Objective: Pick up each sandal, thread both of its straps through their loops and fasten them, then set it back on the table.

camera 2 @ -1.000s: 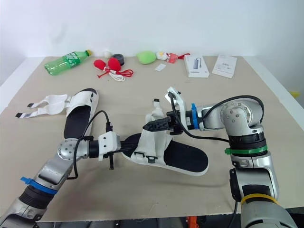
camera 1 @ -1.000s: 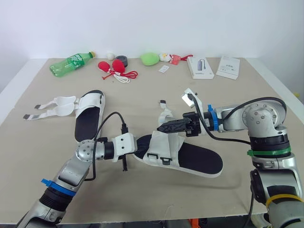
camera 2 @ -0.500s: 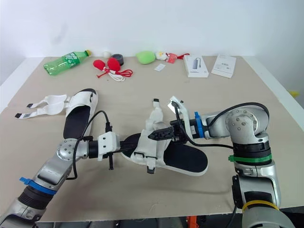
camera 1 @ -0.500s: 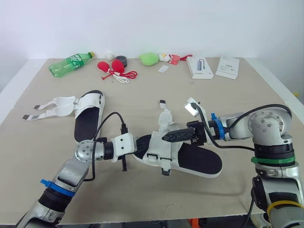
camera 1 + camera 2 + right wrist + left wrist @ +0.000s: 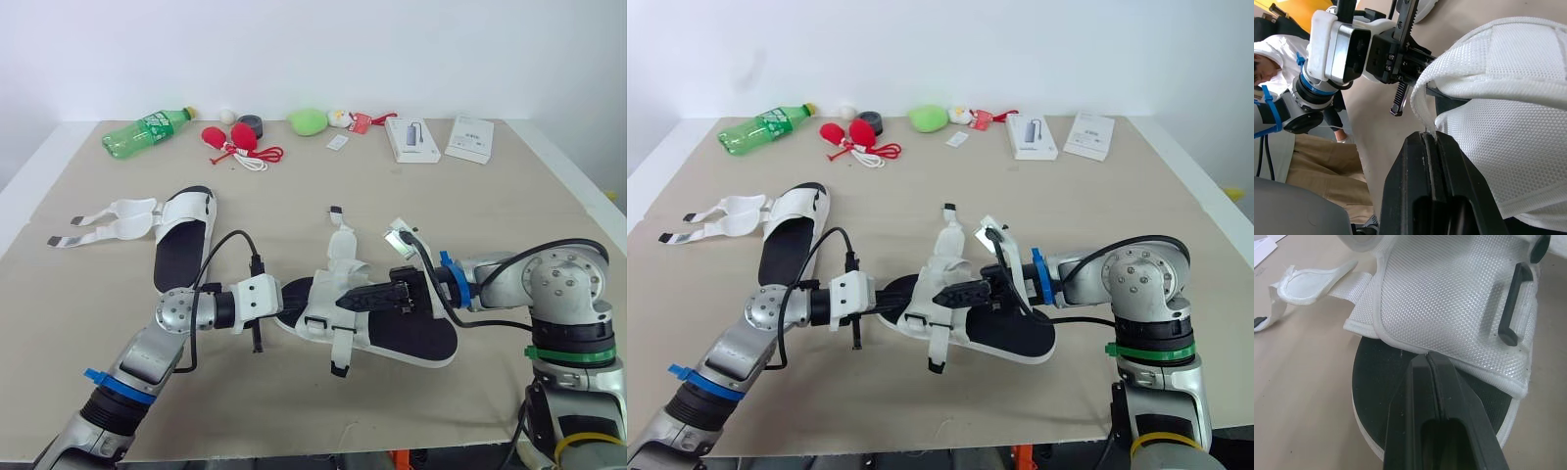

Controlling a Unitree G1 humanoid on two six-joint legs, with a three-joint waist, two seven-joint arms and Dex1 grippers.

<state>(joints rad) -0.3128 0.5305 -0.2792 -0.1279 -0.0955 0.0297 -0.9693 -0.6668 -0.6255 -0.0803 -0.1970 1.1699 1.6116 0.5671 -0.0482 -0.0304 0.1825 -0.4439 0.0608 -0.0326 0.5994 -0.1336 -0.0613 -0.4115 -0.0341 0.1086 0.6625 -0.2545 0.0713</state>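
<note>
Right hand (image 5: 345, 298): fingers pressed together, nipping the white strap that arches over the white mesh upper flap (image 5: 1484, 98) on the white mesh sandal with a black footbed (image 5: 416, 335). The sandal lies on the beige table (image 5: 294, 411), beneath this hand. Left hand (image 5: 1427, 357): fingers closed, tips against the flap's hem opposite the right hand; whether it grips cannot be told. Loose white strap (image 5: 340, 352): hangs below the right fingertips. Handling: likely best to steady the sole with the left hand and draw the strap flat and untwisted toward the black plastic loop (image 5: 1509, 303).
</note>
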